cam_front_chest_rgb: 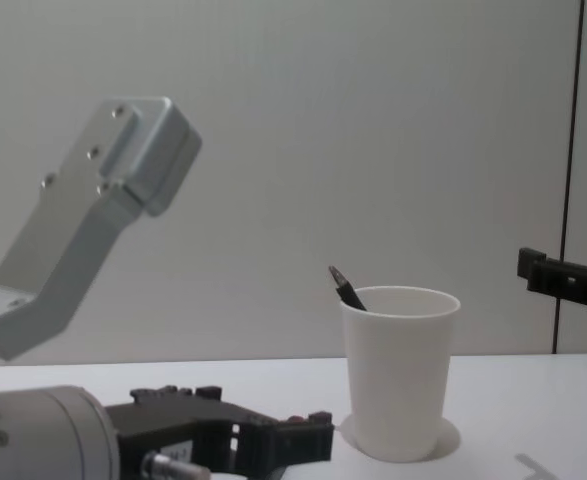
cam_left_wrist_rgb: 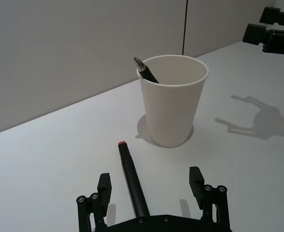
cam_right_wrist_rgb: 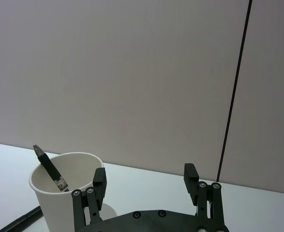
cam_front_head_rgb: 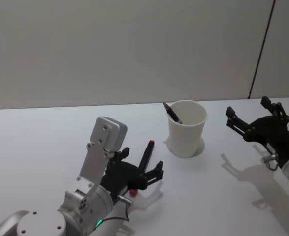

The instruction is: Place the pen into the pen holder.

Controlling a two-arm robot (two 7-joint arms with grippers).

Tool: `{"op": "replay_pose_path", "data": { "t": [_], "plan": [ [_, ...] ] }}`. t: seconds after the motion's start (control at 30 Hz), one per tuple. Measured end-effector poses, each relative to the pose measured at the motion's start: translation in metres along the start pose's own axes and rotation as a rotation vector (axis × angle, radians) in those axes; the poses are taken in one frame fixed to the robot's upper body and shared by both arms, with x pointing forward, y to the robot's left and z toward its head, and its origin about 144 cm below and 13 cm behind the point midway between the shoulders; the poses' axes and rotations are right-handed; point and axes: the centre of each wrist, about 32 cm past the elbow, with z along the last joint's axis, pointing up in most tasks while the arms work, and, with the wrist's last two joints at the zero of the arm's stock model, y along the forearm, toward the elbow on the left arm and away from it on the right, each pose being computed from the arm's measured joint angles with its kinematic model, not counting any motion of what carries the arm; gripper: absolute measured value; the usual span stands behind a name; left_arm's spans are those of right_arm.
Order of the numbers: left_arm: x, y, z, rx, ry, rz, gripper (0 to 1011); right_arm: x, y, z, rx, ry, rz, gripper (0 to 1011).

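Note:
The pen holder [cam_front_head_rgb: 187,129] is a white paper cup standing upright on the white table. A dark pen [cam_front_head_rgb: 172,112] leans inside it against the left rim, its tip above the rim [cam_left_wrist_rgb: 146,71] [cam_right_wrist_rgb: 50,168] [cam_front_chest_rgb: 346,287]. A second black pen with a red end [cam_front_head_rgb: 145,156] [cam_left_wrist_rgb: 132,181] lies on the table in front of the cup. My left gripper [cam_front_head_rgb: 142,164] [cam_left_wrist_rgb: 150,183] is open around it, and neither finger touches it. My right gripper [cam_front_head_rgb: 249,109] [cam_right_wrist_rgb: 144,178] hovers open to the right of the cup [cam_right_wrist_rgb: 67,193], holding nothing.
The left arm's grey forearm [cam_front_chest_rgb: 103,200] rises at the left of the chest view. A bare wall with a dark vertical seam [cam_front_head_rgb: 261,49] stands behind the table [cam_front_head_rgb: 36,142]. White table surface lies open around the cup [cam_left_wrist_rgb: 173,108] on every side.

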Motion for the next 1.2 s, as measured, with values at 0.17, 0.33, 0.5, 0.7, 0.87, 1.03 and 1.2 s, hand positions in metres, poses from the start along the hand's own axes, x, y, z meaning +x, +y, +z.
{"op": "replay_pose_path", "data": {
  "t": [0.17,0.33,0.5,0.7,0.87,1.03,1.2],
  "plan": [
    [-0.002,-0.001,-0.002,0.023,0.008,-0.009,1001,0.000,0.000,0.000,0.000,0.000,0.000,1002],
    [-0.003,-0.002,-0.003,0.042,0.012,-0.015,1001,0.000,0.000,0.000,0.000,0.000,0.000,1001],
    [-0.005,-0.003,-0.005,0.062,0.009,-0.016,1001,0.000,0.000,0.000,0.000,0.000,0.000,1002],
    [-0.007,-0.004,-0.007,0.087,0.007,-0.009,1001,0.000,0.000,0.000,0.000,0.000,0.000,1001],
    [-0.009,-0.006,-0.008,0.104,0.006,0.007,1001,0.000,0.000,0.000,0.000,0.000,0.000,1001],
    [-0.010,-0.008,-0.010,0.121,0.010,0.024,1001,0.000,0.000,0.000,0.000,0.000,0.000,1001],
    [-0.011,-0.011,-0.011,0.130,0.015,0.037,1001,0.000,0.000,0.000,0.000,0.000,0.000,1001]
  ]
}}
